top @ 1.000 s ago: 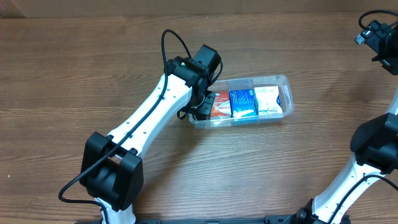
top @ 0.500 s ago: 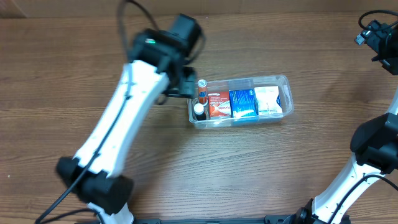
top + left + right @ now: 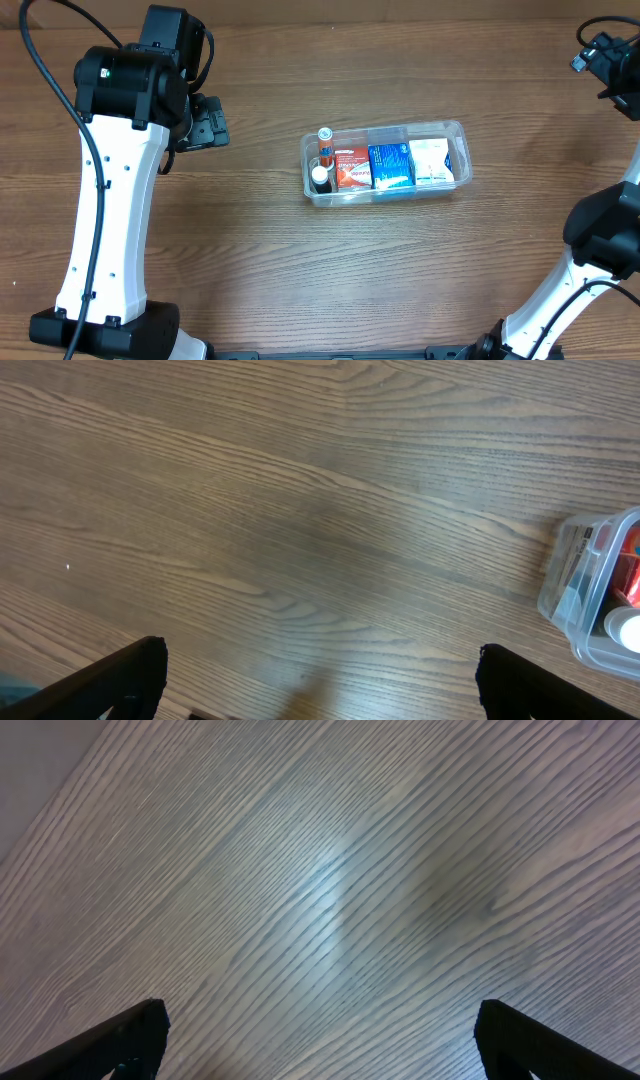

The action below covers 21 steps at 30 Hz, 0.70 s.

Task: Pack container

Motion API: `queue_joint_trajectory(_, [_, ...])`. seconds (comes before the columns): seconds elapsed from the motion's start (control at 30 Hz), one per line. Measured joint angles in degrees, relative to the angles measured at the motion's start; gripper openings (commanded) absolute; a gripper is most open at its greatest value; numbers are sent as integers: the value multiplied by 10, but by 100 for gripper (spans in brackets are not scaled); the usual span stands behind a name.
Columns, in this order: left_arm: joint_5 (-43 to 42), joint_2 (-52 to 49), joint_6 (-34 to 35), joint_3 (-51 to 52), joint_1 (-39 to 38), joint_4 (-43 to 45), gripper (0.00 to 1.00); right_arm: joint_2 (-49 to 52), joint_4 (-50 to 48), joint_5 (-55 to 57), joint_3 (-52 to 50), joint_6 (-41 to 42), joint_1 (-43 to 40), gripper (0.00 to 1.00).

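The clear container (image 3: pixel 400 194) lies at the table's centre. From left to right it holds an upright orange tube (image 3: pixel 324 140), a white-capped dark bottle (image 3: pixel 320 178), a red box (image 3: pixel 352 168), a blue box (image 3: pixel 391 166) and a white box (image 3: pixel 431 160). My left gripper (image 3: pixel 210 122) hovers well to the left of it, open and empty. In the left wrist view the fingers (image 3: pixel 140 670) stand wide over bare wood, and the container's end (image 3: pixel 575 575) shows at the right edge. My right gripper (image 3: pixel 320 1025) is open over bare wood at the far right.
The wooden table (image 3: pixel 300 260) spreads bare around the container. The left arm's white link (image 3: pixel 105 220) rises along the left side. The right arm's base (image 3: pixel 600 240) and wrist (image 3: pixel 608 62) stand at the right edge.
My left arm has swung up and leftward, away from the container's left end, and its jaws have opened. The orange tube and bottle stand uncovered there. The right arm has not moved.
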<state>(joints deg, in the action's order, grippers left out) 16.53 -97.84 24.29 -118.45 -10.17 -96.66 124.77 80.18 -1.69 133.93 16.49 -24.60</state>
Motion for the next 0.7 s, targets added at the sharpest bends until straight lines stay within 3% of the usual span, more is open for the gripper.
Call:
queue_joint_trajectory(0.17, [-15, 0, 1, 0, 0, 12, 100, 0, 0, 0, 0, 0, 0, 100])
queue_joint_trajectory(0.33, [-9, 4, -10, 0, 3, 155, 100, 0, 0, 0, 0, 0, 0, 100])
queue_joint_trajectory(0.43, [0, 42, -85, 0, 17, 261, 100, 0, 0, 0, 0, 0, 0, 100])
queue_joint_trajectory(0.7, [-67, 165, -185, 37, 87, 317, 100, 0, 0, 0, 0, 0, 0, 100])
